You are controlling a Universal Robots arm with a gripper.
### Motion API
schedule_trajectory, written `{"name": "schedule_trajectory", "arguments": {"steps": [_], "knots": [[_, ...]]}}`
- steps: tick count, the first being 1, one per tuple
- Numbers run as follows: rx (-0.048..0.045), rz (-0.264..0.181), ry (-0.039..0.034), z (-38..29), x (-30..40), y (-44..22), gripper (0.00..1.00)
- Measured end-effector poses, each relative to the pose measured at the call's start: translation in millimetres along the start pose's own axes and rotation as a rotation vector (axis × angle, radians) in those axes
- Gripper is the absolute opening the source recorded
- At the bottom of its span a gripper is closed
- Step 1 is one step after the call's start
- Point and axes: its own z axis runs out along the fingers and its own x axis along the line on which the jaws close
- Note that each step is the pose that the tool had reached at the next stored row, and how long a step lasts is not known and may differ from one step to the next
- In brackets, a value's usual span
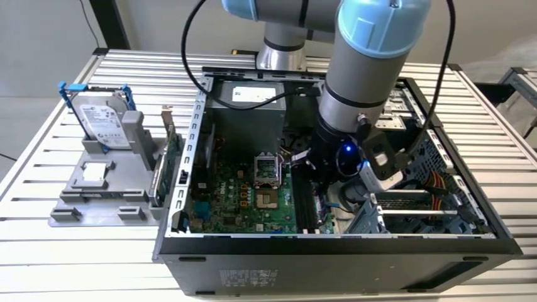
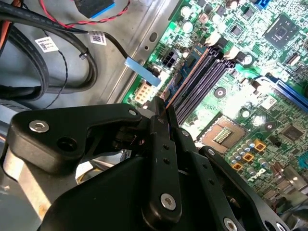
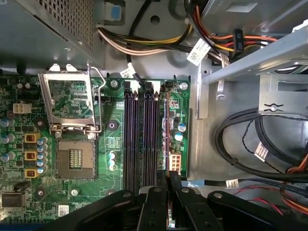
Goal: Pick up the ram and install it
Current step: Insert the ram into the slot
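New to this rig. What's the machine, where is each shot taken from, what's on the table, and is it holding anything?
It is one robot arm reaching down into an open computer case on a slatted metal table. The exterior view looks on from off the arm; both wrist views ride on the arm and look past its black gripper at the green motherboard. The gripper is shut on the ram, a thin stick seen edge-on, lying along the memory slots. Beside the case, a grey holder carries a hard drive.
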Motion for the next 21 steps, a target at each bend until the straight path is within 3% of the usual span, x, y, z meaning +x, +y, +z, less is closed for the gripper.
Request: {"name": "schedule_trajectory", "arguments": {"steps": [21], "knots": [[0.0023,-0.018,0.0002,6.6,3.5,-0.4,0.0]]}}
